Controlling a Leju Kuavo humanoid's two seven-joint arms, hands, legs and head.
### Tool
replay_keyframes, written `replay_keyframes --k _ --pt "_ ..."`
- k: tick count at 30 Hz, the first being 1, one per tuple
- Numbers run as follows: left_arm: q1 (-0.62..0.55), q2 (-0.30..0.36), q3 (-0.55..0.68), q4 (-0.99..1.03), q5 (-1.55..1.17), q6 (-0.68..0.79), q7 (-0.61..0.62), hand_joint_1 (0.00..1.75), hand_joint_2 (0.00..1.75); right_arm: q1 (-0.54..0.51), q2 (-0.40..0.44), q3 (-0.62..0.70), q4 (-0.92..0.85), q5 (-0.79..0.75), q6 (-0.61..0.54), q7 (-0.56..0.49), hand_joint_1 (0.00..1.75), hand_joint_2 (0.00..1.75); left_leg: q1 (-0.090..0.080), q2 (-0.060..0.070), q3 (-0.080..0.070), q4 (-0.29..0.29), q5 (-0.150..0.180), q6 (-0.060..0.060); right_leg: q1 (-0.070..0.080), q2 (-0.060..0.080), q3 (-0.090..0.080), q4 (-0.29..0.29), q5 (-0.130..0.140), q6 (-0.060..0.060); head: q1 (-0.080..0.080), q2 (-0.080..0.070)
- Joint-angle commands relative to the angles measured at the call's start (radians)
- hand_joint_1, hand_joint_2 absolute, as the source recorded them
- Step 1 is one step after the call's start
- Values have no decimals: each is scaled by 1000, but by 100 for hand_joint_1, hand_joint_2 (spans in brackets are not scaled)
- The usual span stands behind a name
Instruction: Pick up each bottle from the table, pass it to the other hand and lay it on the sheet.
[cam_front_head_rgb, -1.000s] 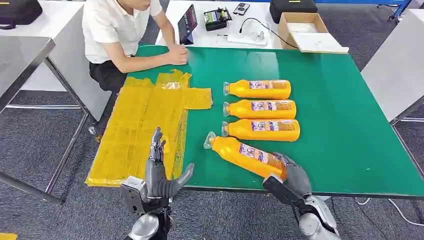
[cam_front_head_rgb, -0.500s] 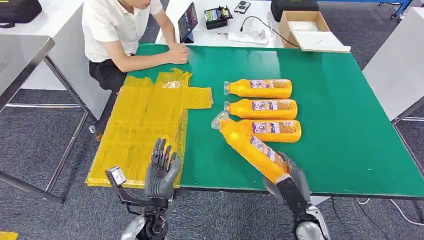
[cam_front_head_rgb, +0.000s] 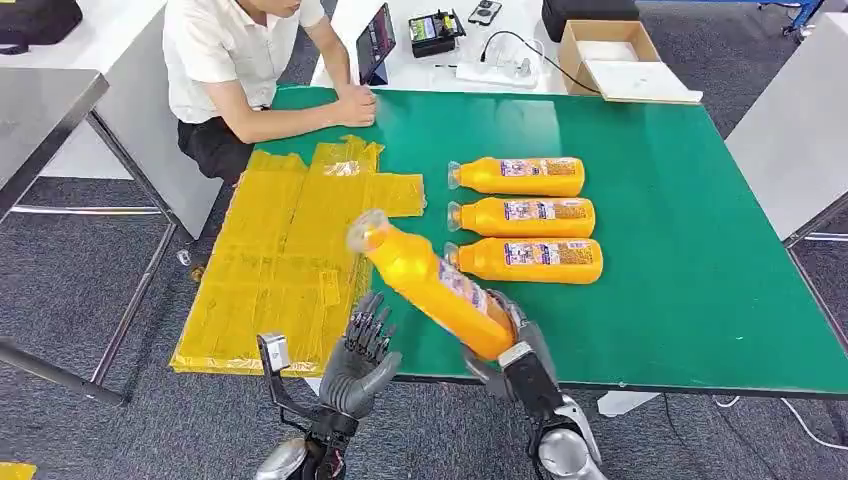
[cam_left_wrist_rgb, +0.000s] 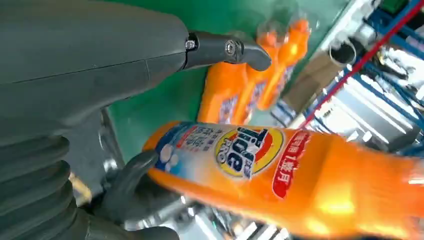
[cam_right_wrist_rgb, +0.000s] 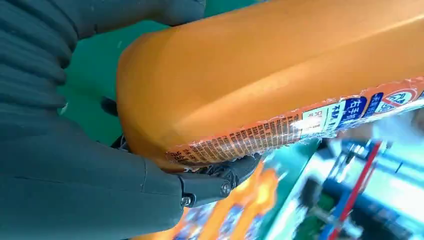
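My right hand grips the base of an orange bottle and holds it off the table, its clear cap tilted up toward the yellow sheet. The same bottle rests against the right hand's fingers. My left hand stands open below the bottle's neck, fingers up, not touching it. Beyond the left thumb the held bottle shows its label. Three more orange bottles lie side by side on the green table.
A person in a white shirt sits at the table's far left corner, forearm on the table. On a white table behind stand a tablet, a cardboard box and cables. A grey table stands at the left.
My right hand has lifted the bottle off the table and swung it left, toward the sheet. My left hand has moved right, closer to the bottle's base.
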Motion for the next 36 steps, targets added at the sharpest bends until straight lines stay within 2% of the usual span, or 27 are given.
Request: replay_keyframes --k 1,6,8,9,10,14,18,19,22,23,24,25,27,28,32,33,34,35,36 --pt "-76 2 -28 133 1 22 16 0 175 -57 -11 178 124 5 26 -32 175 175 0 2 4 -2 -1 2 1 -1 4 -2 0 -2 0 0" --pt "-86 -10 -9 80 -44 89 -75 0 175 -37 -9 217 131 7 40 -32 175 175 0 1 4 -1 -1 1 1 -1 5 -2 -1 -2 0 0" --pt "-80 -8 -8 45 -49 95 -72 0 175 -35 -12 225 134 6 44 -32 175 175 0 -1 1 -1 0 1 1 -2 2 -1 0 -2 0 0" --pt "-78 -8 -8 30 -50 96 -71 0 175 -34 -15 229 134 7 47 -31 175 175 1 0 6 -2 -1 2 2 -3 6 -2 -1 -4 0 0" --pt "-74 -10 -3 19 -30 76 -67 0 175 -33 -16 232 132 6 49 -33 175 175 0 0 1 0 -1 1 1 -1 2 -1 0 -2 0 0" --pt "-70 -12 14 -6 15 40 -73 0 175 -34 -16 240 132 -8 70 -42 175 175 0 0 2 -1 -1 1 1 -2 3 -1 -1 -2 0 0" --pt "-70 -3 1 -36 27 -44 -113 0 175 -46 -13 253 160 -35 119 -44 175 175 0 0 1 -1 0 1 0 -1 1 -1 0 -1 0 0" --pt "-71 -9 4 -33 89 -113 -72 0 175 -56 -18 262 174 -35 140 -42 175 175 0 1 3 -1 -1 2 1 -1 3 -1 -1 -2 0 0" --pt "-72 -8 5 -33 90 -114 -71 0 175 -58 -20 262 176 -34 142 -43 175 175 0 1 2 -1 -1 1 1 -1 2 -1 0 -2 0 0" --pt "-72 -8 5 -33 90 -114 -71 2 175 -58 -20 262 176 -34 142 -43 175 175 0 2 6 -2 -2 2 2 -1 7 -3 -1 -4 0 0" --pt "-78 0 -7 -25 115 -172 -57 162 175 -65 -22 266 185 -34 152 -51 175 175 0 0 2 -1 -1 1 1 -2 3 -1 -1 -2 0 0" --pt "-77 -3 -2 -15 122 -192 -60 175 175 -67 -19 261 187 -34 152 -61 175 175 0 0 4 -1 -1 2 1 -3 5 -2 -1 -3 0 0" --pt "-77 0 -8 -6 157 -244 -33 175 175 -64 -16 252 179 -40 155 -73 147 175 0 0 1 -1 0 1 0 -2 2 -1 0 -1 0 0" --pt "-74 1 -7 -7 162 -253 -36 175 175 -62 -14 247 174 -45 155 -78 147 175 0 1 6 -2 -1 2 2 -3 7 -3 -1 -4 0 0" --pt "-74 1 -7 -7 162 -253 -36 175 175 -62 -14 247 174 -45 155 -78 147 175 0 0 2 -1 -1 1 1 -2 3 -1 -1 -2 0 0" --pt "-74 1 -7 -7 162 -253 -36 175 175 -62 -14 247 174 -45 155 -78 147 175 1 0 7 -2 -2 2 2 -4 8 -3 -2 -4 0 0" --pt "-74 1 -7 -7 162 -253 -36 175 175 -62 -14 247 174 -45 155 -78 147 175 0 0 3 -1 -1 2 1 -3 3 -1 -1 -2 0 0" --pt "-74 1 -7 -7 162 -253 -36 175 175 -62 -14 247 174 -45 155 -78 63 175 0 0 5 -2 -1 2 1 -3 5 -2 -1 -3 0 0" --pt "-72 1 -4 -10 162 -261 -38 175 175 -55 -12 237 161 -56 161 -82 0 175 0 0 3 -1 -1 2 1 -2 3 -1 -1 -2 0 0"
